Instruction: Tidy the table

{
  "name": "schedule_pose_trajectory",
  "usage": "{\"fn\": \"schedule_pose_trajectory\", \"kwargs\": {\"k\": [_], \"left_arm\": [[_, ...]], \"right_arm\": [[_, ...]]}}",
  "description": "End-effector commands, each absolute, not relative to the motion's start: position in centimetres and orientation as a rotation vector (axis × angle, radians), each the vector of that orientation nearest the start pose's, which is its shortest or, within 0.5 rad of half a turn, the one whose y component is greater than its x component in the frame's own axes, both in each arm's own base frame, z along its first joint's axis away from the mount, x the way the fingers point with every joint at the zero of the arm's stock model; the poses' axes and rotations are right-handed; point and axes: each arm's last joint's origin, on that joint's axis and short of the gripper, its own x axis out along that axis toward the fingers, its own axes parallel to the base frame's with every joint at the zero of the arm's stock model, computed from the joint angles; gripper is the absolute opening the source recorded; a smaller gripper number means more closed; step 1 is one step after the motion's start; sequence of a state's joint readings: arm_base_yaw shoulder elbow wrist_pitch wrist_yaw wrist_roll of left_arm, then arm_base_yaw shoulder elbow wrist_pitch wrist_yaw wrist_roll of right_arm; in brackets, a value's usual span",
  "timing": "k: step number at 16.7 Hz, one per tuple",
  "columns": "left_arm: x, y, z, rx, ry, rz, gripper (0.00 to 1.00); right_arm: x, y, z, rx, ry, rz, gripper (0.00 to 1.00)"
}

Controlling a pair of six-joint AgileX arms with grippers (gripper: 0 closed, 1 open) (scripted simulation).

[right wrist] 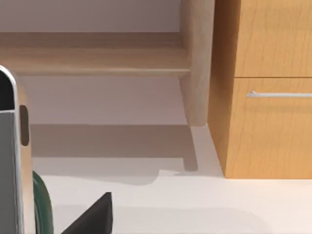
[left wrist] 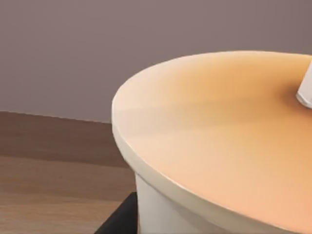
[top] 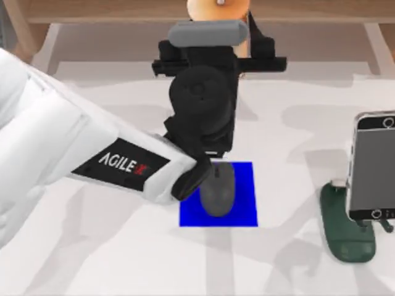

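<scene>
The white table (top: 92,259) carries a grey mouse (top: 217,188) on a small blue mat (top: 247,209). A phone (top: 372,166) leans in a dark green stand (top: 345,231) at the right. My left arm reaches across the mouse to the table's far edge. There my left gripper (top: 220,24) is shut on a round white object with an orange top (top: 219,9), seen very close in the left wrist view (left wrist: 219,131). A black part of my right gripper (right wrist: 92,214) shows close up in the right wrist view.
A wooden shelf frame (top: 308,12) runs along the far edge. A wooden drawer cabinet (right wrist: 263,97) and an upright of the shelf frame stand on the table in the right wrist view. Bare tabletop lies front left and between the mat and the stand.
</scene>
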State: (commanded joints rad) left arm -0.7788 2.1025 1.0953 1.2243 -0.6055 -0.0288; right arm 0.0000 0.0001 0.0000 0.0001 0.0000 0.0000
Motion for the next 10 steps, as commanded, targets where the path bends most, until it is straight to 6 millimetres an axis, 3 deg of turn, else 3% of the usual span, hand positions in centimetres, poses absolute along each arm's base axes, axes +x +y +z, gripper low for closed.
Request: {"fn": "schedule_pose_trajectory", "kwargs": {"k": [5, 10], "left_arm": [[34.2, -25.9, 20.5, -0.200, -0.203, -0.176, 0.00], [36.9, -21.5, 23.2, -0.180, -0.221, -0.143, 0.00]], "right_arm": [[10.6, -0.1, 16.0, 0.000, 0.000, 0.000, 1.00], [10.6, -0.1, 16.0, 0.000, 0.000, 0.000, 1.00]]}}
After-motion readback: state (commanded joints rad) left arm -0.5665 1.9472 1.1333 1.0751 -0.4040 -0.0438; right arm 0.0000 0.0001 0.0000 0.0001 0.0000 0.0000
